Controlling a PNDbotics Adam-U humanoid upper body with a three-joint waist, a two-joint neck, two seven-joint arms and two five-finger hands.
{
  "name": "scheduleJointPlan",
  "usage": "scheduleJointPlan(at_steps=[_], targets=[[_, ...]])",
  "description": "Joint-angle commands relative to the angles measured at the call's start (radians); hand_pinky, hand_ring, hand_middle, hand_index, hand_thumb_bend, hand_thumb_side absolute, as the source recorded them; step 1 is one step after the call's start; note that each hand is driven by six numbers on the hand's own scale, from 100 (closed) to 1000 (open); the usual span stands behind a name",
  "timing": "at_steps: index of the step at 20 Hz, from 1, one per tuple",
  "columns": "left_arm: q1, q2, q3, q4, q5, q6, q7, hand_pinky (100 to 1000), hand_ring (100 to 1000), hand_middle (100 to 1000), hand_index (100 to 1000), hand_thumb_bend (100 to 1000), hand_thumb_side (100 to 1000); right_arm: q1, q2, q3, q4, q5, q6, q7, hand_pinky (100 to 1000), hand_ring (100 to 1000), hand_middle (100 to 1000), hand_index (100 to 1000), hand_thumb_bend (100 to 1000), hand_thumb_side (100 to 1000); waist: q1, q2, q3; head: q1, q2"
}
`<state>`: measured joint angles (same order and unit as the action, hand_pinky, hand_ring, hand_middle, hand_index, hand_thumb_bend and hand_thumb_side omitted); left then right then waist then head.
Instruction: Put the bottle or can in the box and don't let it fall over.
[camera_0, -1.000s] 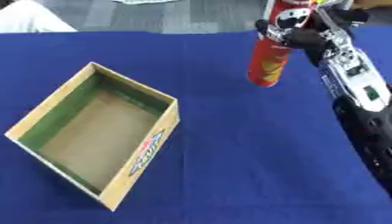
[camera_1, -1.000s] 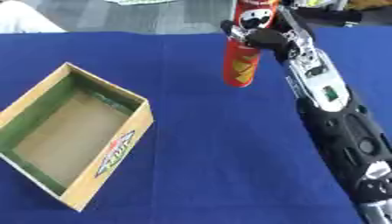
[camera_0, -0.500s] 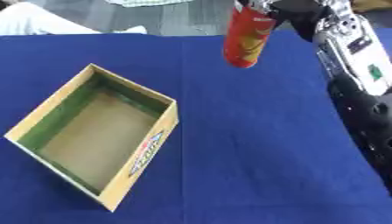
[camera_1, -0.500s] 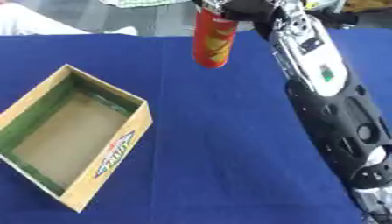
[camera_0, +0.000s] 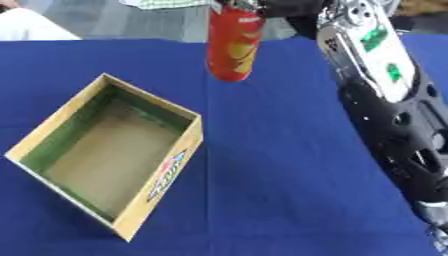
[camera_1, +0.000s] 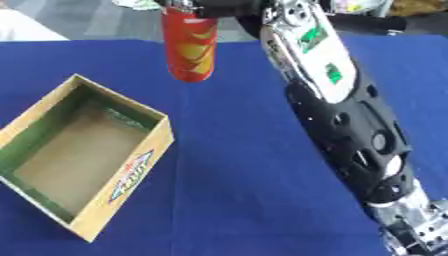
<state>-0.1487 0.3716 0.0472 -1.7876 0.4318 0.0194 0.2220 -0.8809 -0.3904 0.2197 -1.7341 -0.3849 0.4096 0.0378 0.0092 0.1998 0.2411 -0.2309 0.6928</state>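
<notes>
A tall red can (camera_0: 232, 47) with yellow marks hangs upright in the air above the blue table, just beyond the far right corner of the box. My right hand (camera_0: 278, 7) is shut round the can's top at the upper edge of the view, partly cut off there. The open cardboard box (camera_0: 163, 183), with green inner walls and a brown floor, lies askew at the left and holds nothing. The can's base sits a little right of the box's far rim. My left hand shows in no view.
My right forearm (camera_0: 385, 100) runs from the top centre down to the lower right corner, covering that side of the blue tablecloth (camera_0: 271, 180). A white object (camera_0: 26, 25) lies past the table's far left edge.
My right hand has carried the can leftwards, from the right side of the table to near the box's far right corner. The box has stayed in place.
</notes>
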Motion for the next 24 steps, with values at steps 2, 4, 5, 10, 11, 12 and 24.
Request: scheduleJointPlan(at_steps=[2, 4, 5, 10, 11, 12, 24], targets=[[-0.004, 0.022, 0.007, -0.011, 0.000, -0.001, -0.001, 737, 941, 895, 854, 493, 913, -0.060, 0.049, 0.036, -0.010, 0.005, 0.022, 0.032, 916, 1000, 986, 377, 275, 100, 0.000, -0.027, 0.005, -0.008, 0.002], [-0.004, 0.022, 0.007, -0.011, 0.000, -0.001, -0.001, 737, 942, 895, 854, 494, 912, -0.082, 0.076, 0.056, -0.005, 0.016, 0.033, 0.048, 916, 1000, 986, 377, 273, 100, 0.000, -0.028, 0.007, -0.012, 0.004], [-0.005, 0.022, 0.007, -0.011, 0.000, -0.001, -0.001, 737, 942, 895, 854, 494, 912, -0.092, 0.090, 0.065, 0.000, 0.021, 0.038, 0.055, 915, 1000, 986, 378, 273, 100, 0.000, -0.029, 0.008, -0.014, 0.005], [-0.009, 0.022, 0.007, -0.011, 0.001, -0.002, 0.000, 737, 942, 895, 854, 495, 910, -0.136, 0.165, 0.107, 0.034, 0.052, 0.052, 0.083, 914, 1000, 986, 381, 270, 100, 0.001, -0.031, 0.016, -0.032, 0.007], [-0.010, 0.022, 0.007, -0.011, 0.001, -0.002, 0.000, 737, 942, 895, 854, 495, 910, -0.142, 0.180, 0.112, 0.045, 0.060, 0.051, 0.086, 914, 1000, 986, 382, 271, 100, 0.001, -0.031, 0.017, -0.035, 0.007], [-0.011, 0.022, 0.007, -0.012, 0.002, -0.002, 0.001, 738, 942, 895, 853, 493, 922, -0.147, 0.193, 0.116, 0.055, 0.067, 0.049, 0.088, 914, 1000, 986, 385, 273, 100, 0.001, -0.030, 0.020, -0.039, 0.007], [-0.021, 0.019, 0.015, -0.010, 0.006, -0.004, 0.016, 736, 942, 894, 849, 500, 905, -0.169, 0.312, 0.174, 0.187, 0.128, 0.014, 0.100, 910, 1000, 990, 395, 286, 100, 0.000, -0.019, 0.046, -0.072, 0.011]])
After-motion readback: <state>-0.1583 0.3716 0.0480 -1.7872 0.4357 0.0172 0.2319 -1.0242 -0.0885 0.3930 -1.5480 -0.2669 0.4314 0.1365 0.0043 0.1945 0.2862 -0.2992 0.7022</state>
